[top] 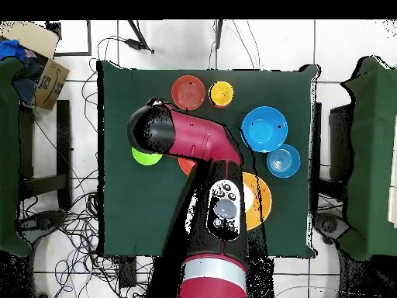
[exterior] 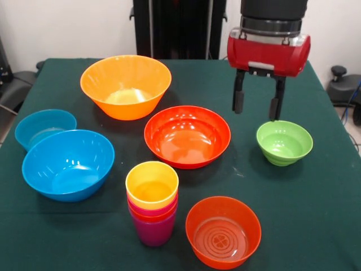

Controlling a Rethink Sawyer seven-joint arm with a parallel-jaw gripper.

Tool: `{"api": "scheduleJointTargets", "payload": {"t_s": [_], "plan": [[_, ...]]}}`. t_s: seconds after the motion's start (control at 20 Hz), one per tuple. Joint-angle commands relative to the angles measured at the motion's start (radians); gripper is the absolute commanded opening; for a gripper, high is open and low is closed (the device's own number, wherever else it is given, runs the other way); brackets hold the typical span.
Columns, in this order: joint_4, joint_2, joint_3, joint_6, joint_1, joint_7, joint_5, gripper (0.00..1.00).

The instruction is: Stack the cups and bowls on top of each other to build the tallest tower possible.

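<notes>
Four cups: nested in one tower (exterior: 152, 201) at the near table edge, yellow on top
Gripper (exterior: 257, 103): jaws released, empty, hanging high, to the near left of the small green bowl
Step judged: taking the green bowl
Advice: straddle the rim wall, one finger inside, one outside; descend straight, close gently to avoid skidding

Bright even light, glossy highlights
</notes>
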Motion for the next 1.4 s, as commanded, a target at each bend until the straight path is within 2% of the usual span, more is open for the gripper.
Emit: {"api": "scheduleJointTargets", "payload": {"t_s": [0.05, 0.3, 0.55, 0.95, 1.4], "plan": [[0.127, 0.098, 0.117, -0.044, 0.002, 0.168, 0.035, 1.00], [0.149, 0.120, 0.127, -0.045, 0.008, 0.192, 0.071, 1.00], [0.175, 0.135, 0.179, -0.067, -0.015, 0.186, 0.116, 1.00], [0.197, 0.157, 0.241, -0.121, -0.033, 0.171, 0.150, 1.00], [0.202, 0.169, 0.208, -0.101, -0.012, 0.181, 0.151, 1.00]]}}
